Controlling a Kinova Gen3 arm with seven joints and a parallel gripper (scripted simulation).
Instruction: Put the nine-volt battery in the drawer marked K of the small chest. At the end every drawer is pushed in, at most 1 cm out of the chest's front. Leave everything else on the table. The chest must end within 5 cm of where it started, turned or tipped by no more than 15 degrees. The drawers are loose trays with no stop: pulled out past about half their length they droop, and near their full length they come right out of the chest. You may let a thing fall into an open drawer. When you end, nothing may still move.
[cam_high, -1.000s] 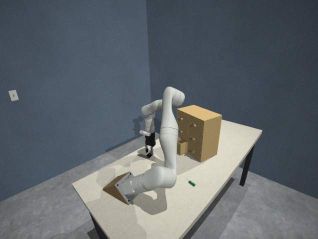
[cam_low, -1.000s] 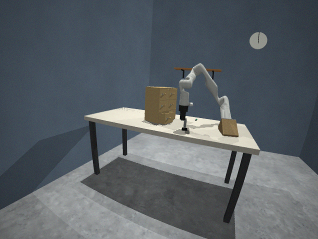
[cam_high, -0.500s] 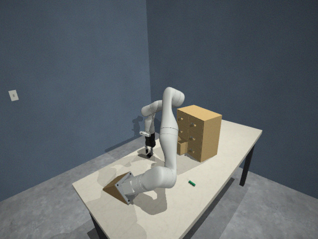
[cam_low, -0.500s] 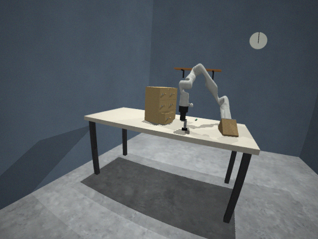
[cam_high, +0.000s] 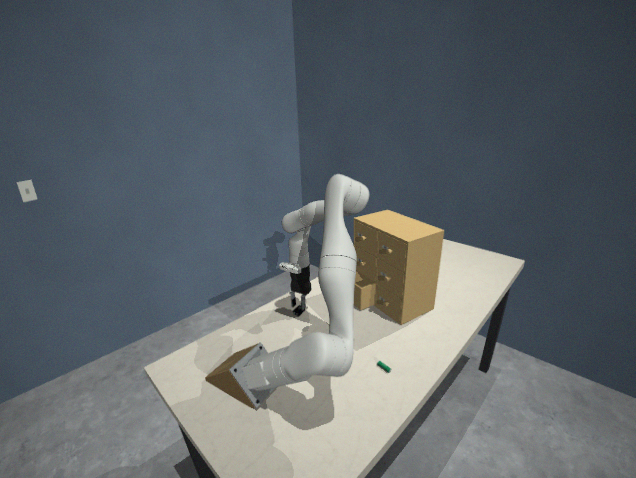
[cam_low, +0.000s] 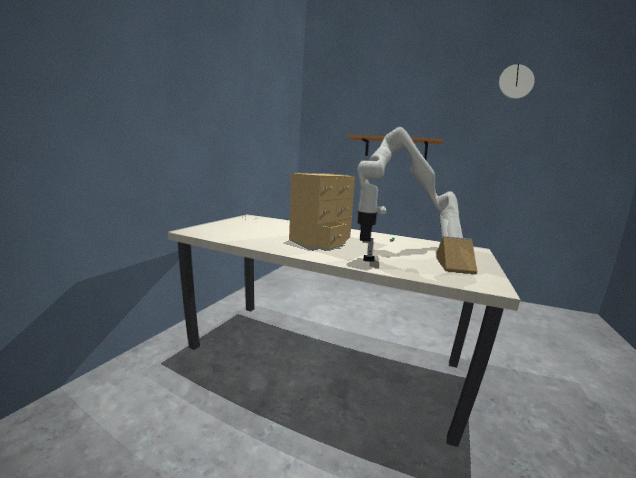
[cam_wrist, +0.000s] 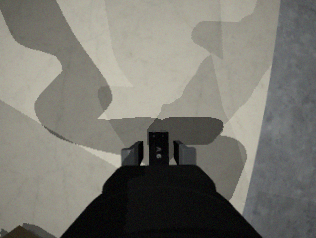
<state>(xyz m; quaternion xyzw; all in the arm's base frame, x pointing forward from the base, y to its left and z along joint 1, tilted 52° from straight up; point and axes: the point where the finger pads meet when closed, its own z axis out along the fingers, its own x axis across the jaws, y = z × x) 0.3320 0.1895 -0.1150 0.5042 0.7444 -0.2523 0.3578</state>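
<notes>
The nine-volt battery (cam_high: 297, 311) (cam_low: 369, 258) (cam_wrist: 158, 145) is a small black block on the table. My gripper (cam_high: 298, 303) (cam_low: 369, 252) (cam_wrist: 158, 149) is open and low over it, pointing down. In the wrist view its fingers stand to the left and right of the battery, with a gap on each side. The small wooden chest (cam_high: 422, 280) (cam_low: 304, 208) stands upright. Its bottom left drawer (cam_high: 366, 296) (cam_low: 332, 237) is pulled partly out; the other drawers that show look pushed in. The letters on the drawers cannot be read.
A green cylinder (cam_high: 384, 366) (cam_low: 392, 239) lies on the table (cam_high: 478, 287) (cam_low: 231, 239). The arm's brown wedge base (cam_high: 228, 371) (cam_low: 458, 255) stands at the table end away from the chest. A table edge is close to the gripper, on the right in the wrist view.
</notes>
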